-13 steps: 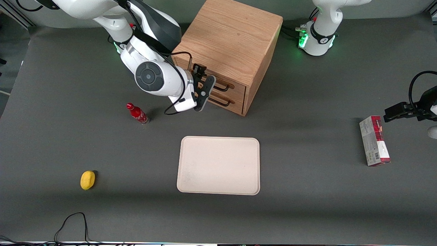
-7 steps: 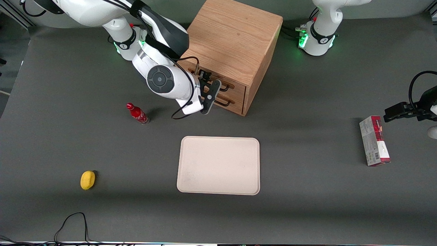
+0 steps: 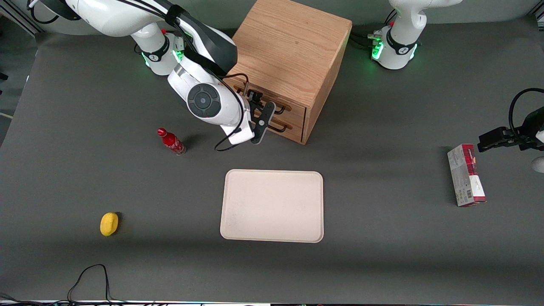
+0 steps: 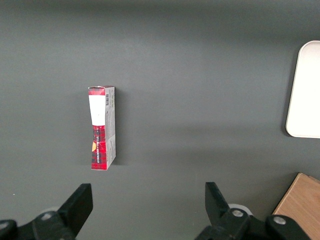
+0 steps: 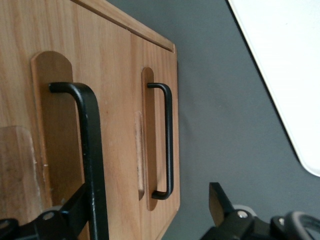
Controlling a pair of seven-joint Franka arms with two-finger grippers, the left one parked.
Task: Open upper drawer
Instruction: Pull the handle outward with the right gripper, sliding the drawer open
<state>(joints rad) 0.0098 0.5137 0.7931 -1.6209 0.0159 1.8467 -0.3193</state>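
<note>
The oak cabinet [image 3: 289,46] stands at the table's back middle. Its upper drawer [image 3: 294,106] carries a thin black bar handle [image 3: 280,109]; the lower drawer [image 3: 292,128] sits under it. Both fronts sit flush. My right gripper [image 3: 264,117] is right in front of the drawer fronts, at handle height. In the right wrist view the gripper [image 5: 147,215] is open. The upper drawer's handle [image 5: 91,150] runs just inside one finger [image 5: 75,210]. The lower drawer's handle [image 5: 168,145] lies between the fingers, farther off. Neither finger grips anything.
A cream tray [image 3: 272,206] lies nearer the front camera than the cabinet. A red bottle [image 3: 171,141] stands close beside my arm. A yellow lemon [image 3: 109,223] lies toward the working arm's end. A red-and-white box [image 3: 466,174] lies toward the parked arm's end.
My right arm has moved down along the cabinet front, bringing the open gripper up to the handles. The drawers have not moved.
</note>
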